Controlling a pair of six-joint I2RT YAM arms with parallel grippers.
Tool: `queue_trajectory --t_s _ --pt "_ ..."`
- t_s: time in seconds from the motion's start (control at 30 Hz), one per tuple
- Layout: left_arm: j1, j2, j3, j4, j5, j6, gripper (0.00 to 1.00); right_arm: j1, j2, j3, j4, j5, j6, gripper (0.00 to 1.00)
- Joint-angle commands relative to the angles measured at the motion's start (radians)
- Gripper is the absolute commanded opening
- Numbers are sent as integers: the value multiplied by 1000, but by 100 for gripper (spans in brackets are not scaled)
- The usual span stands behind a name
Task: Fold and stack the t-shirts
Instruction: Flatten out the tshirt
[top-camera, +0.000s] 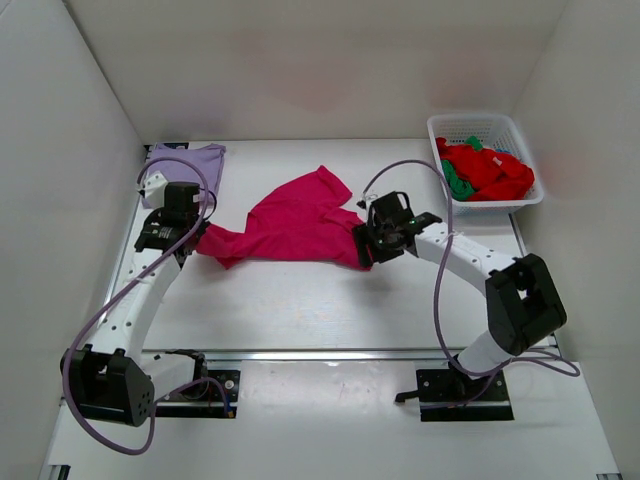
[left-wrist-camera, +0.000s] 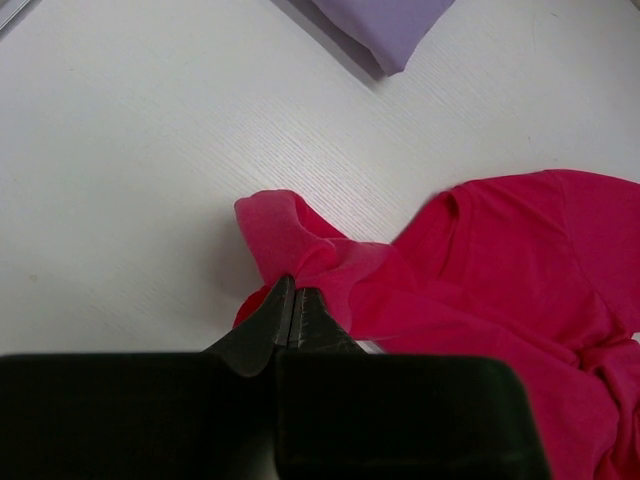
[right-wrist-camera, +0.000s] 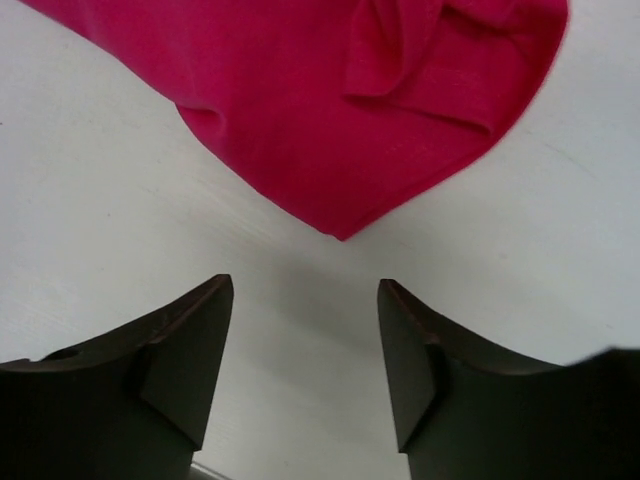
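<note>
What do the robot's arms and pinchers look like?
The left arm and right arm are white tubes with chunky black joints. A thin purple cable loops along each. The left gripper and right gripper each have two dark, smooth fingers that taper to narrow tips.

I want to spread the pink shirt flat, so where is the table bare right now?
Bare table runs along the near side, between the pink shirt and the near edge, and at the far middle, between the lavender shirt and the basket. The middle band is crowded: left gripper shut on the shirt, right gripper open at its corner.
</note>
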Motion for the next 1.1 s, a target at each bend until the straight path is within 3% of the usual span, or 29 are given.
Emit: queue_trajectory --t_s 0.0,0.23,0.4,0.47,0.5,0.53,0.57,0.63,0.73,0.83,0.93,1.07 --pt "0 -37 -13 17 11 -7 0 61 -31 -59 202 65 68 59" --pt "12 -35 -21 12 25 1 0 120 77 -73 290 112 17 65" --pt "8 -34 -29 20 21 -2 0 132 185 -35 261 195 -18 65" --pt "6 -32 -27 22 19 -4 0 127 205 -6 216 220 -45 39" --pt "6 -32 -24 13 19 -4 0 142 212 16 177 221 -43 14" --pt "6 -32 -24 19 18 -1 0 138 209 20 156 217 -50 0" --pt "14 -35 -27 17 16 4 0 149 190 34 114 192 -68 0" --pt "14 -37 -21 13 19 10 0 173 141 48 37 119 -81 0" --pt "37 -43 -20 13 21 18 0 124 5 59 -51 -229 -73 0" --pt "36 -45 -15 11 22 28 0 -62 -82 17 -29 -632 -36 0" --pt "23 -46 -15 17 13 19 0 -245 -113 -3 16 -811 -6 0" --pt "10 -34 -6 6 11 12 0 -365 -20 60 -53 -776 -27 0"
